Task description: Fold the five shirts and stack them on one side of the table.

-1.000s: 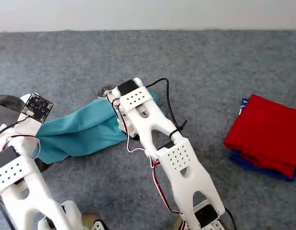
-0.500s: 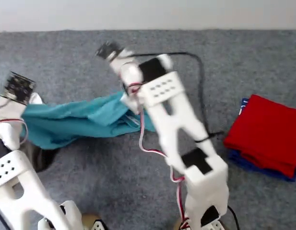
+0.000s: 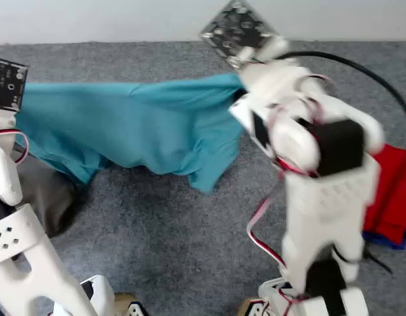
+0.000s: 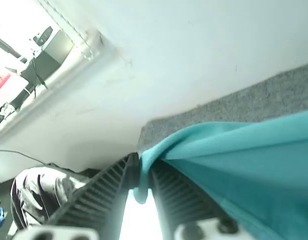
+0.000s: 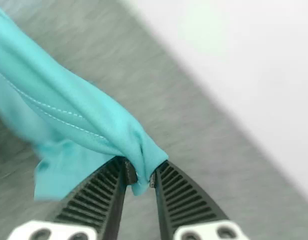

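A teal shirt [image 3: 137, 122] hangs stretched in the air between the two arms, above the grey table. My left gripper [image 4: 142, 172] is shut on one end of the teal shirt [image 4: 243, 155]; in the high view that arm stands at the left edge, its wrist near the shirt's left end [image 3: 22, 105]. My right gripper [image 5: 141, 177] is shut on the other bunched end of the teal shirt [image 5: 69, 110]; in the high view it holds the cloth at the upper middle [image 3: 242, 92]. A folded red shirt [image 3: 390, 191] lies on a folded blue one [image 3: 387, 238] at the right edge.
A dark grey garment [image 3: 38, 191] lies crumpled at the left, under the hanging shirt's low corner. A white wall [image 3: 124, 20] runs along the far edge of the grey carpet-like table [image 3: 170, 237].
Both arms have risen and spread apart, lifting the teal shirt off the table and pulling it out wide. The right arm swung up and to the right.
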### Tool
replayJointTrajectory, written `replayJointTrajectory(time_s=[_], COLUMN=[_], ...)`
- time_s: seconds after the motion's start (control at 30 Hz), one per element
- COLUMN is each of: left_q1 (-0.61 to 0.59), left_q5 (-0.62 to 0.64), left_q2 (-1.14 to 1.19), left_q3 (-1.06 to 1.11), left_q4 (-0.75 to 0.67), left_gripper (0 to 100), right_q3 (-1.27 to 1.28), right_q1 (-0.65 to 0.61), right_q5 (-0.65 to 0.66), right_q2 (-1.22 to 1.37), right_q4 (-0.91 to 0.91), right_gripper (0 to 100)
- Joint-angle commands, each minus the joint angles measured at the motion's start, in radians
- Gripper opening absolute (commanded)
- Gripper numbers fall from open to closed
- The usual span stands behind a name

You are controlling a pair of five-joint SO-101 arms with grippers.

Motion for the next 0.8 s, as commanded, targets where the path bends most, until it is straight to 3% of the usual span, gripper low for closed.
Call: replayJointTrajectory(time_s=[0.0, 0.2, 0.43, 0.77], left_q1=[0.037, 0.158, 0.285, 0.316], left_q5=[0.008, 0.003, -0.084, -0.118], left_q2=[-0.028, -0.028, -0.028, -0.028], left_q3=[-0.137, -0.338, -0.51, -0.664], left_q4=[0.038, 0.221, 0.316, 0.402], left_gripper=[2, 2, 2, 2], right_q3=[-0.008, -0.008, -0.008, -0.003], right_q1=[0.097, 0.193, 0.349, 0.504], right_q5=[0.061, 0.172, 0.201, 0.278], right_q2=[-0.128, -0.242, -0.328, -0.435], right_q4=[-0.125, -0.277, -0.417, -0.44], right_gripper=[0.9, 0.9, 0.9, 1.0])
